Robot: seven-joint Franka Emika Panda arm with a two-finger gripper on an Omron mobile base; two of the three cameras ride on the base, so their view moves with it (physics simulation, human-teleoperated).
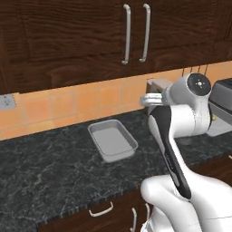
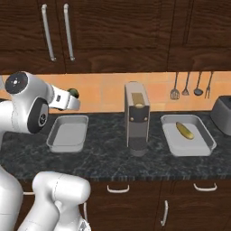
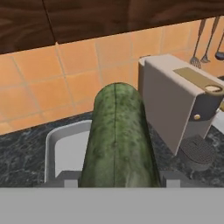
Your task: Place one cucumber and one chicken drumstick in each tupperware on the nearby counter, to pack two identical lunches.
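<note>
So on the left of the dark marbled stone counter (image 2: 103, 155) there's a shallow pale grey plastic tupperware tray (image 2: 67, 133) with rounded corners, nothing in it, and the white robot arm's two-finger gripper (image 2: 72, 95) hangs above its back edge near the orange tiled wall (image 2: 103, 92). The gripper is clamped on a short dark green cucumber (image 3: 117, 140), which in the hand view sticks out lengthwise between the finger tips, pointing over the near-side tray toward the tiles. Next along, just right of that tray, stands a boxy grey coffee machine (image 2: 136, 118), upright on the counter. Further right sits a second pale grey tupperware tray (image 2: 187, 135), and that one has a small yellowish-green oblong piece (image 2: 184, 130) lying diagonally inside. Metal utensils (image 2: 191, 86) hang on the wall above it.
</note>
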